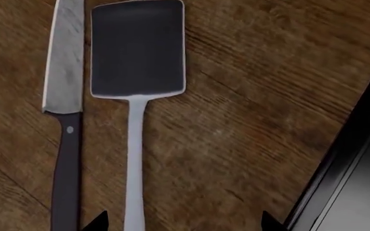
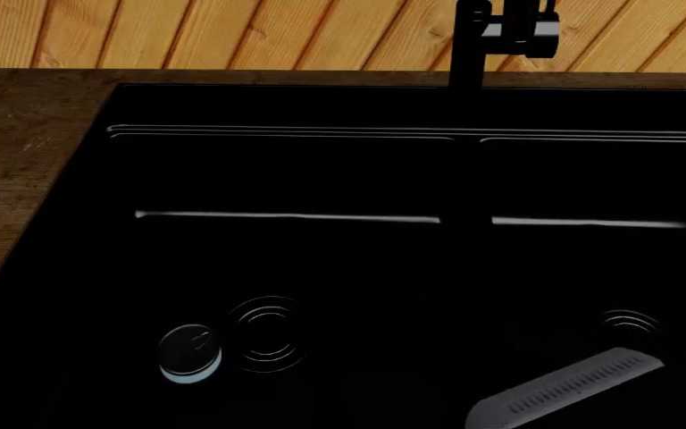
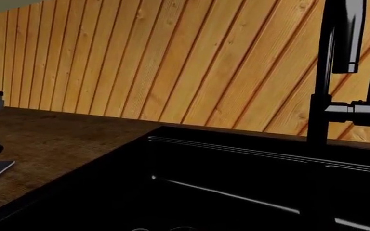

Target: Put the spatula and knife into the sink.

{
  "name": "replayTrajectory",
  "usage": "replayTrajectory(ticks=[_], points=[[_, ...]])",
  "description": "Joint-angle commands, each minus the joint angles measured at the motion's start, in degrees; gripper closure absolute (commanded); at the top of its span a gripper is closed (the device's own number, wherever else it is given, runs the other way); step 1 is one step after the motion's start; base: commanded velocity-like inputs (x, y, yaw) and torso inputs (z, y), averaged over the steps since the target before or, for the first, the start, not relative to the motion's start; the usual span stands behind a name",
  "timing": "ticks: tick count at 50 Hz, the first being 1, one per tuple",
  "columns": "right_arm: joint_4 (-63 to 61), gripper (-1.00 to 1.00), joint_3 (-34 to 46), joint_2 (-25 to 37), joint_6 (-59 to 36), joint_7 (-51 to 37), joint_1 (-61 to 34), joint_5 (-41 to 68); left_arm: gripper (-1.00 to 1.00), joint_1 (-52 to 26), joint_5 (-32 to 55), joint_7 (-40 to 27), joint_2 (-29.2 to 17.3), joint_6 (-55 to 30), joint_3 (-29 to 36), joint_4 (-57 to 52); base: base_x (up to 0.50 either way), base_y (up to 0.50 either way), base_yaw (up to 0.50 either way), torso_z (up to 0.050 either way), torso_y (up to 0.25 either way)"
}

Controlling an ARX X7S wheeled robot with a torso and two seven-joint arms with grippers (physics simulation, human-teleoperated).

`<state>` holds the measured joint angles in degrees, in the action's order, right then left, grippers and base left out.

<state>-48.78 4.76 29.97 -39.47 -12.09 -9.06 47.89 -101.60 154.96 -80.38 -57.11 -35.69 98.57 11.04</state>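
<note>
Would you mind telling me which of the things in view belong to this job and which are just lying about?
Belonging to the job:
- spatula, on the wooden counter
- knife, alongside it on the counter
- sink, the double black basin

Just lying about:
- small round disc beside the left drain
- faucet

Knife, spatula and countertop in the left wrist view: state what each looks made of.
Knife: blade looks like polished metal, silvery with streaky reflections; the dark handle with a pale rivet could be plastic or stained wood. Spatula: matte dark grey blade with a pale rim, pale smooth handle, possibly plastic or coated metal. Countertop: brown wood, visible grain lines.
</note>
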Motion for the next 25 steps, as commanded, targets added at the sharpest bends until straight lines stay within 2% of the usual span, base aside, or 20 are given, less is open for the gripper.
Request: replayTrajectory(ticks=[1, 25], points=[[-0.1, -1.0, 0.0, -0.2, -0.7, -0.2, -0.4, 0.1, -1.0, 0.5, -0.1, 0.9, 0.2, -0.4, 0.1, 0.7, 0.0, 0.0, 0.0, 0.0, 0.0], [0.3, -1.0, 1.1, 0.0, -0.3, -0.3, -0.5, -0.3, -1.0, 2.7, 0.6, 2.1, -0.9, 1.5, 0.9, 0.3, 0.0, 0.0, 0.0, 0.0, 0.0]])
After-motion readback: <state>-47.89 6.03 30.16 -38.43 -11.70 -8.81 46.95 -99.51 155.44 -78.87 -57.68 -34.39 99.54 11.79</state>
